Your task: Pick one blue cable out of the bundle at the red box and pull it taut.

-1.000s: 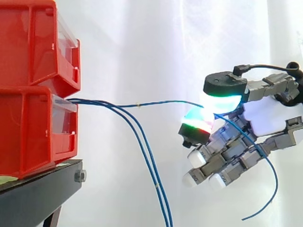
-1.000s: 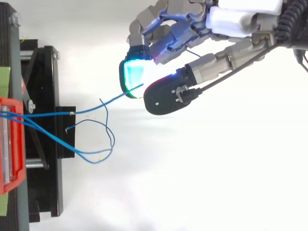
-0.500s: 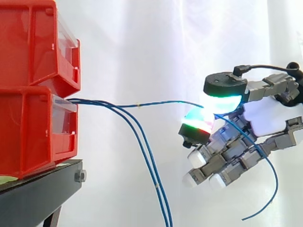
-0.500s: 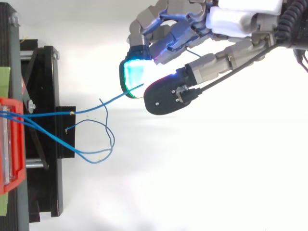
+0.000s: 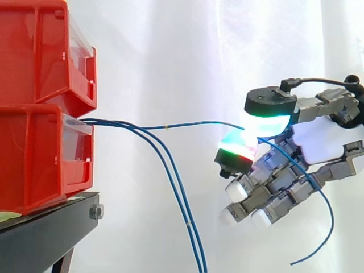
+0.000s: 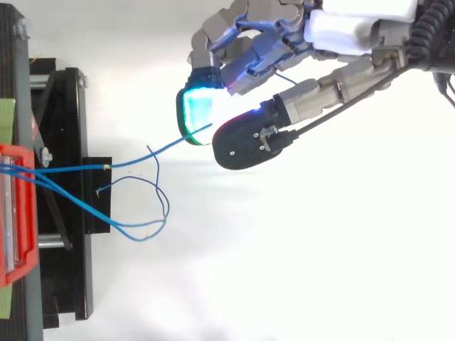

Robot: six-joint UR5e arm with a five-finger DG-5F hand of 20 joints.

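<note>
Before the white curtain, the red box (image 5: 40, 153) sits at the front edge of the black stand (image 5: 45, 239). One blue cable (image 5: 187, 123) runs from it almost level to the hand (image 5: 321, 139) — its long axis lies straight between the two, so drawing away from the box should tighten it. The hand pinches it between glowing thumb and fingertip pads; the loose end dangles below. Two other cables (image 5: 170, 182) droop past the stand's edge. Nothing has shifted since the earlier frame.
</note>
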